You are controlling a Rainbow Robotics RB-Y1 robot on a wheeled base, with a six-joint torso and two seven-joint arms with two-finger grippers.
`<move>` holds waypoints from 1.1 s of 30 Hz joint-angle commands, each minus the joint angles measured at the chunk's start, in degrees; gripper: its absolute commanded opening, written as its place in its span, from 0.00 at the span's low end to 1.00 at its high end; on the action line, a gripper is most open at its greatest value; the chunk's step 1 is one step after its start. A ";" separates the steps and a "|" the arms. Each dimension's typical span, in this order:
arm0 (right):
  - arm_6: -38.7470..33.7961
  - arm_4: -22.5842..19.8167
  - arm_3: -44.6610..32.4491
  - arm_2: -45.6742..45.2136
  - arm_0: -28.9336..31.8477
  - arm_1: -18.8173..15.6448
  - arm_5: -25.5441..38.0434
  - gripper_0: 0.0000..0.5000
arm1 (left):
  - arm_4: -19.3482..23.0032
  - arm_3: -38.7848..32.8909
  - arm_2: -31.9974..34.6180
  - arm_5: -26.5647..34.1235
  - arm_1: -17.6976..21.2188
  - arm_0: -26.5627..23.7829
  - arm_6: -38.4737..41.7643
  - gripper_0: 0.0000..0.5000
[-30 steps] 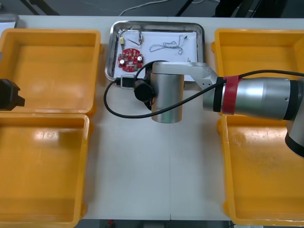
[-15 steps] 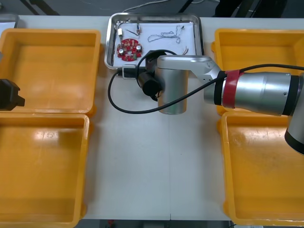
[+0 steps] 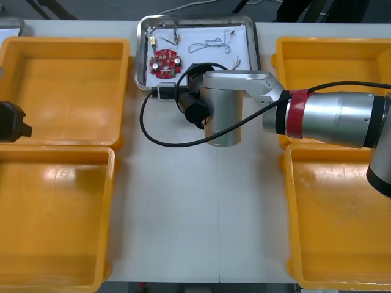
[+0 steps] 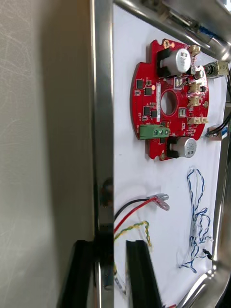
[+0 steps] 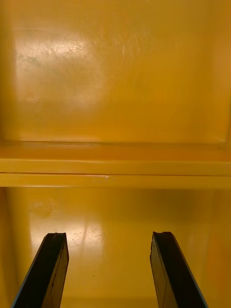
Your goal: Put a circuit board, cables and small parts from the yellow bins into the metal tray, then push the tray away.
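Bins flank the light table (image 3: 195, 207) on both sides. Nearest me are the near left bin (image 3: 55, 213) and the near right bin (image 3: 342, 220), and behind them the far left bin (image 3: 67, 85) and the far right bin (image 3: 330, 67). My left gripper (image 5: 108, 236) is parked at the left edge, above the wall where the two left bins meet, with its fingers spread wide over the yellow floor.

My right arm reaches in from the right to the middle of the table, and the right gripper (image 4: 109, 245) sits at the near rim of the metal tray (image 3: 142, 61). From the right wrist I see the fingers straddling that rim, one on the table side and the other inside on the white lining.

The tray stands at the table's far edge, between the two far bins. Just past the inner finger lie a red and black cable (image 4: 137, 207) and a yellow twisted cable (image 4: 132, 227), with the blue and white cable (image 4: 197, 221) deeper in. Beyond those the round red circuit board (image 4: 168, 101) lies flat near the tray's left wall. Small metal parts (image 3: 174, 38) lie by the far rim.
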 commanded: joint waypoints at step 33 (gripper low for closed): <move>1.93 -17.60 -34.15 -28.87 10.64 -6.84 42.19 1.00 | -0.50 -1.92 1.59 0.35 2.05 1.18 1.10 1.00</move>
